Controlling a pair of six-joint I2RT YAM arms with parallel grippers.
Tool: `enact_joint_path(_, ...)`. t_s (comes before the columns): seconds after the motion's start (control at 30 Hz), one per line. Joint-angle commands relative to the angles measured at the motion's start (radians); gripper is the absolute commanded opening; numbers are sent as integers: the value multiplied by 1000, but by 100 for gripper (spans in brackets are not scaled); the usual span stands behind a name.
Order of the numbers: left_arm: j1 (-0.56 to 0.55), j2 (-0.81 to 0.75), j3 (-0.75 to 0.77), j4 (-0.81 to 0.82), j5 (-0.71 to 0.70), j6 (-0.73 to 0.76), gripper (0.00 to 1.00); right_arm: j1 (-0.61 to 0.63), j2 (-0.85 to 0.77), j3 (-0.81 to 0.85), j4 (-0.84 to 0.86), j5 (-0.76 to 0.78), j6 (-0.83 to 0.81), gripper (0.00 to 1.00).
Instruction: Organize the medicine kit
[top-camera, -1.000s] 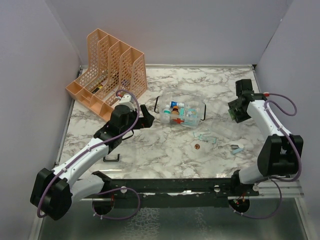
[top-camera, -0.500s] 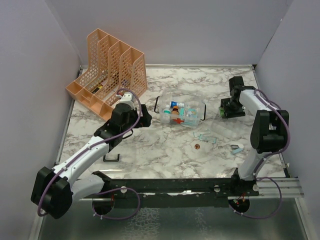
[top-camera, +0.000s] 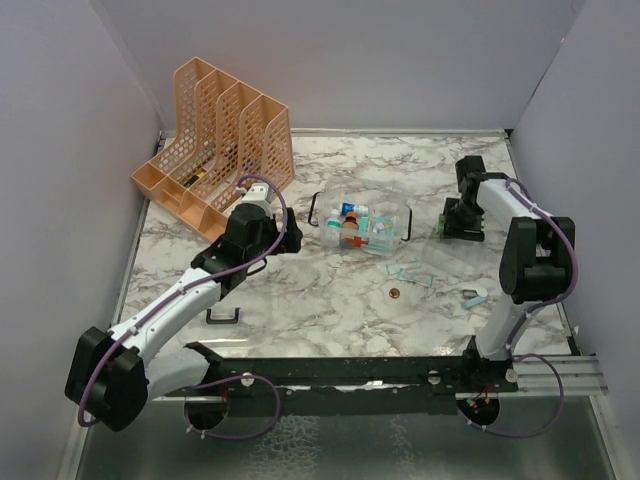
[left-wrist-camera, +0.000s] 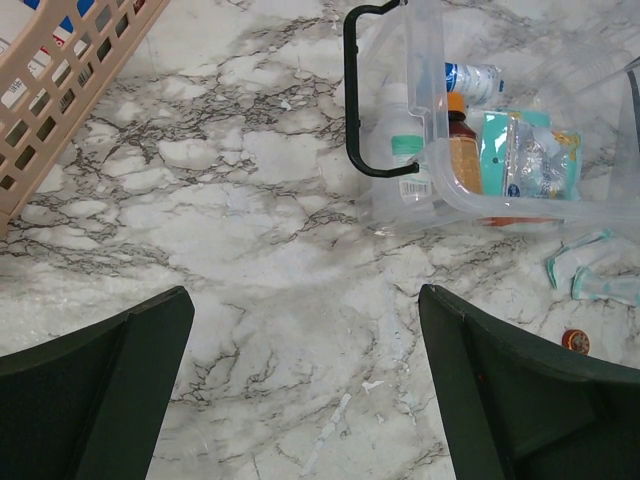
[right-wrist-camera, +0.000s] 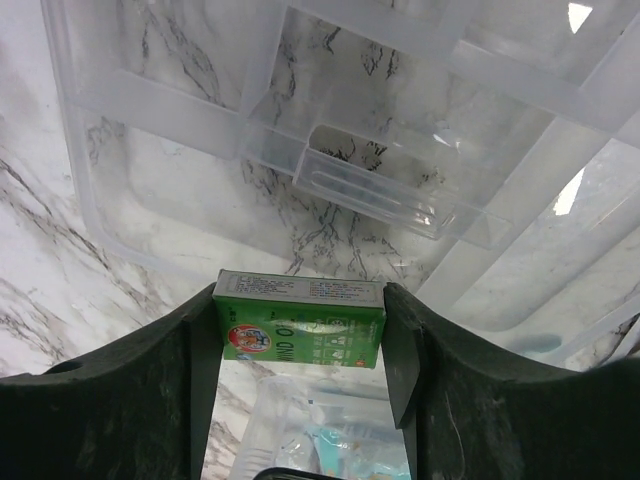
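Medicine kit (top-camera: 362, 226) sits mid-table. Right gripper (right-wrist-camera: 300, 322), at its 3 o'clock, pinches a green box (right-wrist-camera: 298, 335), evidently for loading inside. Left gripper (left-wrist-camera: 305, 350), at 9 o'clock, hangs spread wide, empty, likely ready to steady it.

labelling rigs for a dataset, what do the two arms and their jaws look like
The left arm and right arm both have white links joined by bulky black joints. A thin purple cable loops along each. The jaws are wide, blunt, dark matte plastic with no markings visible. Both bases sit on a black rail.
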Motion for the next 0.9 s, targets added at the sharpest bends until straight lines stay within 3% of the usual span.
enact_joint_path(0.0, -2, 3, 32, -3, -16, 14, 99, -2, 21, 28, -57, 65, 91, 61)
enact_joint_path(0.3, -2, 17, 37, 3, -16, 16, 99, -3, 14, 26, -67, 117, 108, 74)
enact_joint_path(0.53, -2, 6, 32, 2, -18, 18, 99, -3, -29, 15, -18, 121, 3, 75)
enact_joint_path(0.67, -2, -5, 26, 8, -18, 18, 99, -11, -101, -10, 80, 124, -183, 75)
enact_joint_path(0.87, -2, -27, 24, 8, -38, 20, 99, -26, -272, -115, 234, 108, -635, 74)
